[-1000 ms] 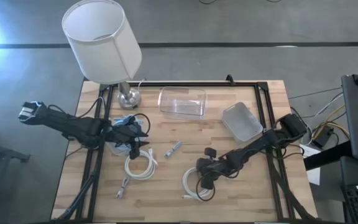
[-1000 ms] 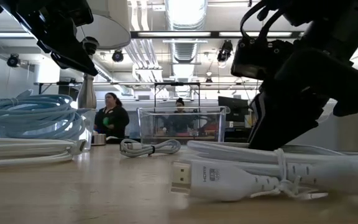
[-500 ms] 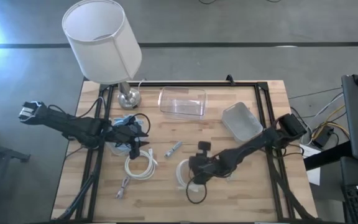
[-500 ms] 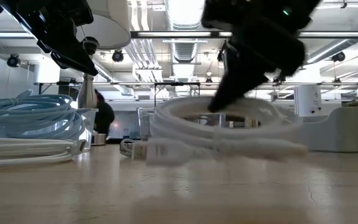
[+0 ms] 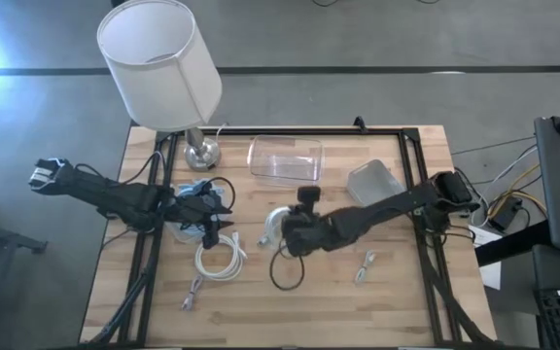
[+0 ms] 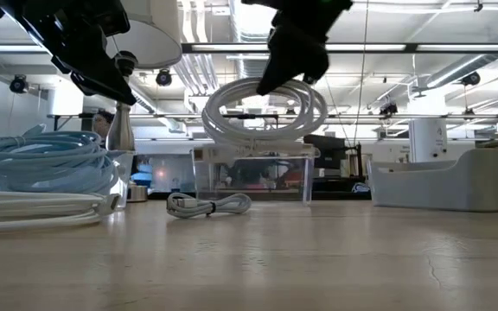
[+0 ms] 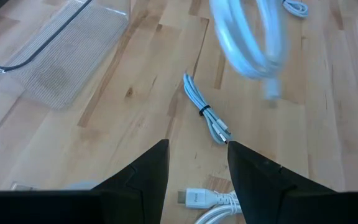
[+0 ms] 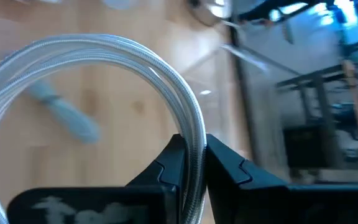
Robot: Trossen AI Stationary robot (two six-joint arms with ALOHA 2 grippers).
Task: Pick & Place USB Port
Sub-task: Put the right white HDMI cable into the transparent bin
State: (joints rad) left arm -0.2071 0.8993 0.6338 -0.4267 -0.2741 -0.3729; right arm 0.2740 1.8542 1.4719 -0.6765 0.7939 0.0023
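My right gripper [image 5: 295, 231] is over the middle of the table, shut on a white coiled cable [image 5: 277, 222]. In the low view this coil [image 6: 264, 108] hangs high above the wood under the gripper [image 6: 290, 53]. A small bundled cable [image 5: 272, 233] lies flat on the table just below it and also shows in the low view [image 6: 207, 205] and the left wrist view [image 7: 207, 115]. My left gripper [image 7: 197, 149] is open and hovers at the table's left side [image 5: 214, 216], touching nothing. My right gripper pinches the white coil's strands [image 8: 194, 140] between its two fingers [image 8: 174, 158], several turns together at one side of the loop. The fingers come from above. The coil hangs below them, lifted clear of the table [image 6: 264, 130].
A clear bin [image 5: 285, 158] and a grey bin [image 5: 377, 185] sit toward the far edge, with a lamp [image 5: 158, 63] at the far left corner. A blue cable [image 5: 197, 190], a white coil [image 5: 220, 258] and small cables [image 5: 191, 292] [image 5: 366, 264] lie around.
My right gripper has carried the white coil up off the table near the near-right side. It has moved left and toward the far edge, to the middle of the table. The coil now hangs clear, and a small white cable is left lying where it was.
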